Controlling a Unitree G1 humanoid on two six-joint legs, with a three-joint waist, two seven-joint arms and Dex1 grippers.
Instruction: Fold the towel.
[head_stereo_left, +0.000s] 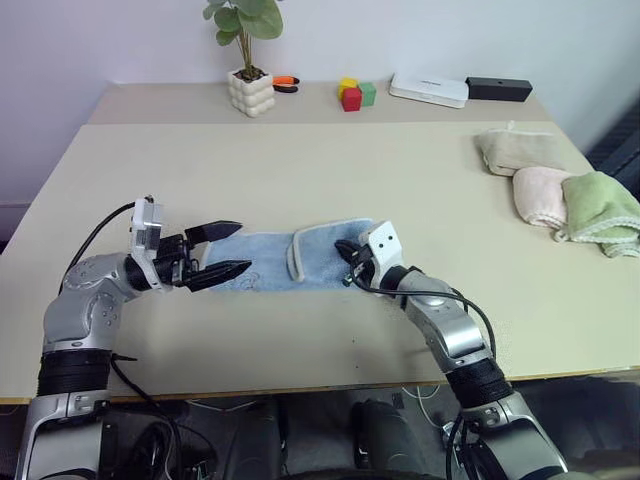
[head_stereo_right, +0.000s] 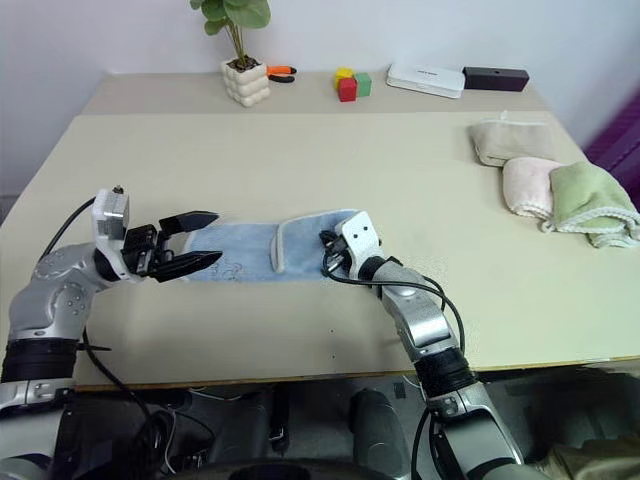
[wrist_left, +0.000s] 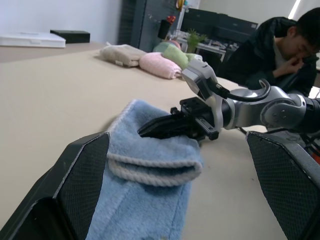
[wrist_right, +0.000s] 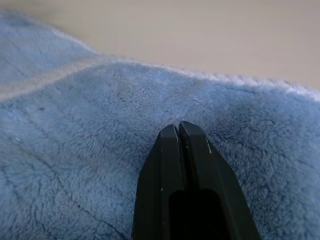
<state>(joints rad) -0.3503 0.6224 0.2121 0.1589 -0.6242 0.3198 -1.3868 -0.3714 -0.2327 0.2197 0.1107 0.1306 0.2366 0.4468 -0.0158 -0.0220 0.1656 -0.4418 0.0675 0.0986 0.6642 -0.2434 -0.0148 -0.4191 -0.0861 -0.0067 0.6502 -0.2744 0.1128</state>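
Note:
The light blue towel (head_stereo_left: 265, 268) lies as a long strip near the table's front edge, its right end folded back over itself with the whitish hem (head_stereo_left: 296, 256) on top. My left gripper (head_stereo_left: 243, 248) is open at the strip's left end, both fingers well above the table. My right gripper (head_stereo_left: 343, 248) is shut, its tips resting on the folded right end. In the right wrist view the closed fingers (wrist_right: 178, 150) press against the terry pile, with no cloth visible between them. The left wrist view looks along the towel (wrist_left: 145, 200) toward the right gripper (wrist_left: 145, 131).
Folded beige (head_stereo_left: 515, 150), pink (head_stereo_left: 538, 195) and green (head_stereo_left: 598, 208) towels lie at the right edge. At the back stand a potted plant (head_stereo_left: 250, 90), coloured blocks (head_stereo_left: 352, 95), a white box (head_stereo_left: 428, 89) and a black box (head_stereo_left: 498, 88). A person (wrist_left: 280, 45) sits beyond the table.

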